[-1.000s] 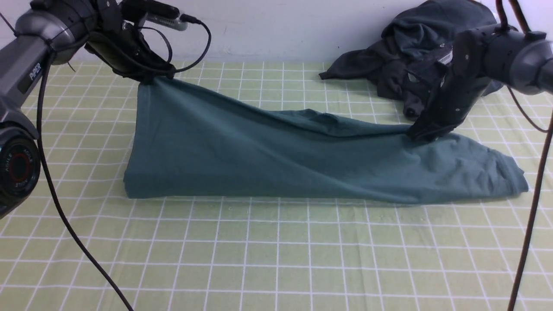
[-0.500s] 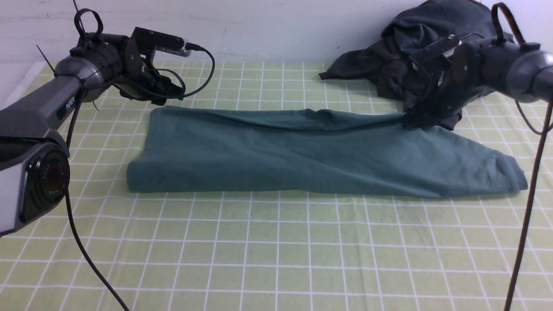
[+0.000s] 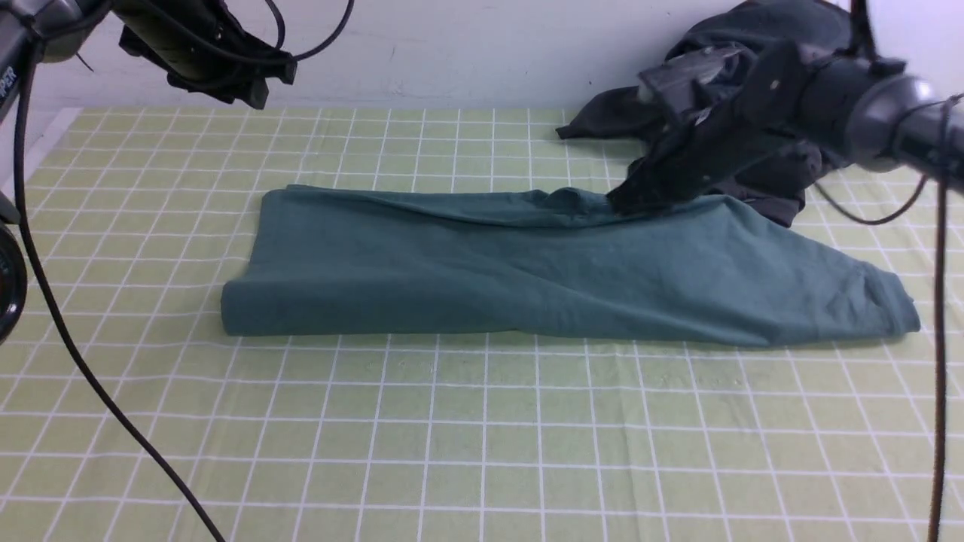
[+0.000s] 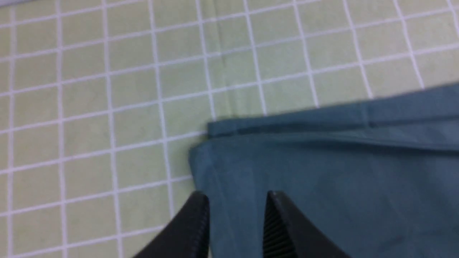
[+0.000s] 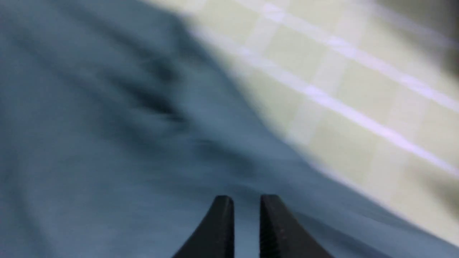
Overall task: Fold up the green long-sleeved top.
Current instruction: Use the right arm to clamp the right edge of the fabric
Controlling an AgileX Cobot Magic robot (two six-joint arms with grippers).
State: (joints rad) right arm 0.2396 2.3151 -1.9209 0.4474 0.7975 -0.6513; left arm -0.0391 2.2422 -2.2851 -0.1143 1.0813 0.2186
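1. Lying as a long flat folded band across the middle of the front frame, the green long-sleeved top [image 3: 527, 271] rests on the checked tablecloth [image 3: 452, 452]; the left gripper [image 4: 235, 195] hangs well clear of its left rear corner, in the upper left of the frame, fingers spread and empty
2. The right gripper [image 3: 621, 202] hovers above the top's rear edge right of centre, its fingers nearly together with a thin slit and no cloth seen between them
3. White lettering [image 3: 4, 75] on the left arm [image 3: 45, 15] is cut off at the left edge, unreadable
4. A second ago the left gripper held that corner up, tenting the cloth; now the corner lies flat, and the right gripper has moved leftward along the edge
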